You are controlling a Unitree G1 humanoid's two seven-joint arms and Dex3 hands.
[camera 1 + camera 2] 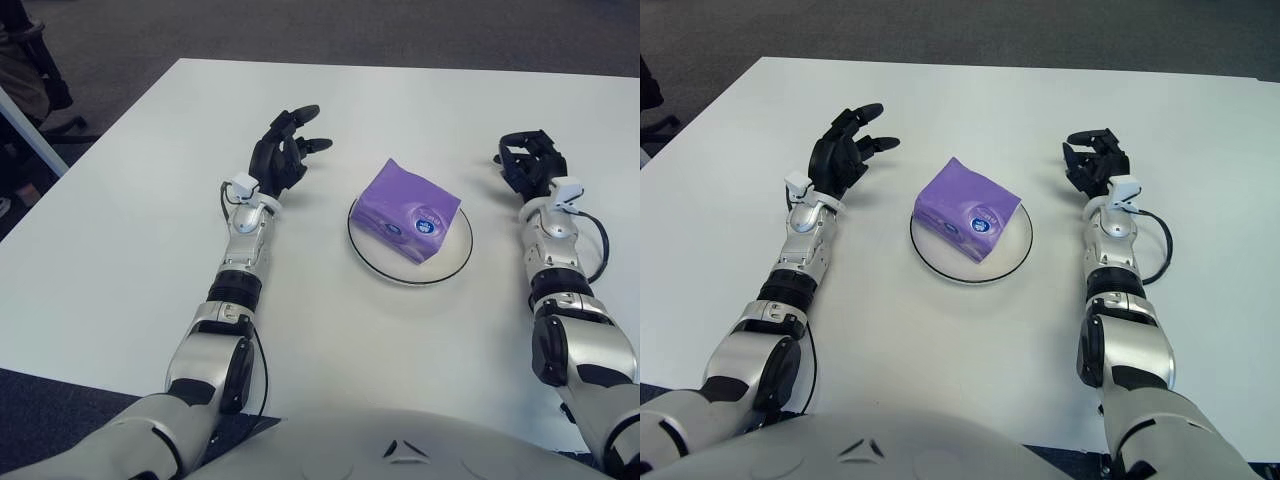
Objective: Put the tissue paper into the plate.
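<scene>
A purple tissue pack (pixel 408 211) with a blue round label lies in the white, dark-rimmed plate (pixel 372 255) at the table's middle. My left hand (pixel 283 152) hangs left of the plate, apart from the pack, its black fingers spread and holding nothing. My right hand (pixel 528 163) shows to the right of the plate, fingers loosely curled upward and empty. Neither hand touches the pack or the plate.
The white table (pixel 120 230) stretches wide around the plate, with its left edge and far edge in view. Dark carpet (pixel 330 30) lies beyond. A chair base (pixel 40 95) stands off the table's far left corner.
</scene>
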